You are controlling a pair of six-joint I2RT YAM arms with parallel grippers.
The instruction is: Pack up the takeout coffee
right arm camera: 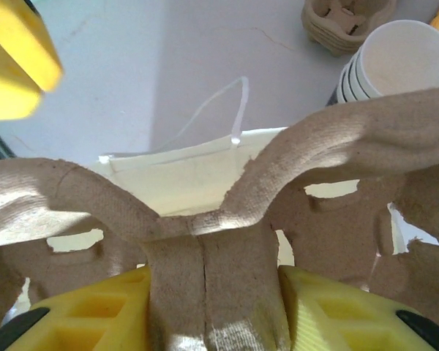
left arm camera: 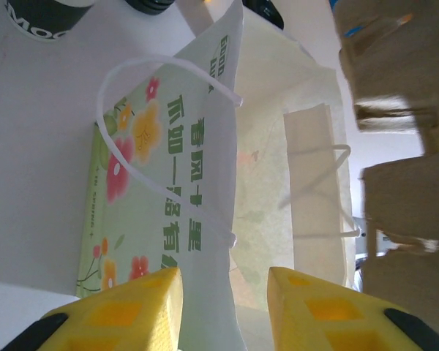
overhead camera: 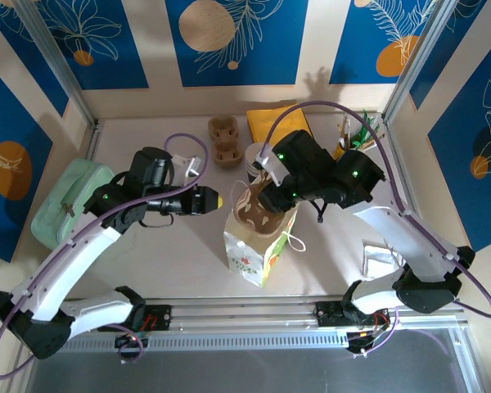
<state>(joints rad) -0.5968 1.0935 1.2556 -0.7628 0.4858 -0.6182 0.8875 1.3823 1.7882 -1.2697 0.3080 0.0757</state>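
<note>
From up here I have a pale table inside a metal frame, with blue walls printed with white leaves and orange discs. A green pouch lies at the left edge. Along the back sit a pile of spare carriers, yellow napkins and a stack of cups without lids.

A flowered paper bag stands open in the middle. My right gripper is clamped on the centre handle of a cardboard cup carrier, both yellow fingers pressed against it, and holds it at the bag's mouth, so its wrist camera looks past the carrier into the bag.

My left gripper is just left of the bag with its fingers spread. The bag's near wall runs up between them, and neither finger grips it.

I cannot tell where the lidded coffee cup is.
</note>
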